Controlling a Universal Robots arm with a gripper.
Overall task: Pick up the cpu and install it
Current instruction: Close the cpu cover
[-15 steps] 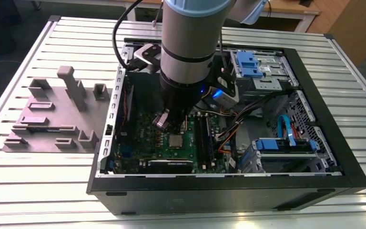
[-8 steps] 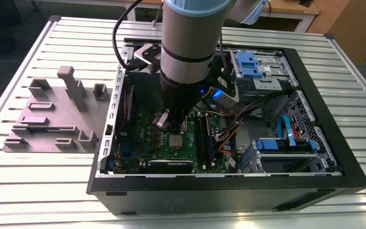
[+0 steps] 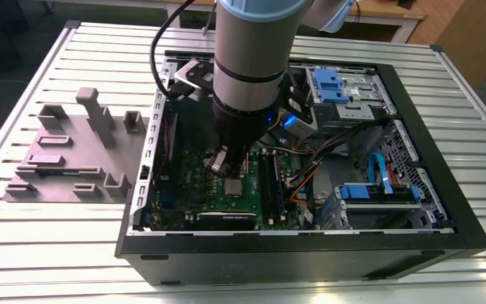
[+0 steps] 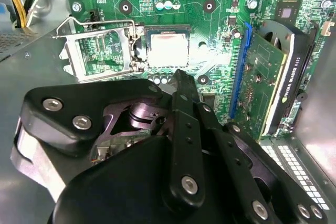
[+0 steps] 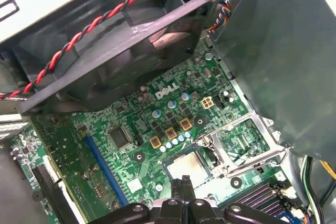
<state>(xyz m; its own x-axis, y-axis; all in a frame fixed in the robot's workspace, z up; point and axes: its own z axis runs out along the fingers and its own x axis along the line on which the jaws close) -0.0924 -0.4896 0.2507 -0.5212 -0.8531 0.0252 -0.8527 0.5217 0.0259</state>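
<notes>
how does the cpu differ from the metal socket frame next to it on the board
The cpu is a solid pale silver square lying flat in its socket; the frame is an open metal rim, flipped aside, with green board showing through it. The cpu sits straight ahead of the gripper; the frame lies off to one side. Both are squarish metal.

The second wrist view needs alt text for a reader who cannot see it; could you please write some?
The black gripper hovers over a green motherboard, its tip just short of the cpu, a silver square sitting in its socket. Beside the socket the metal retention frame is flipped open, and a graphics card stands on the other side.
</notes>
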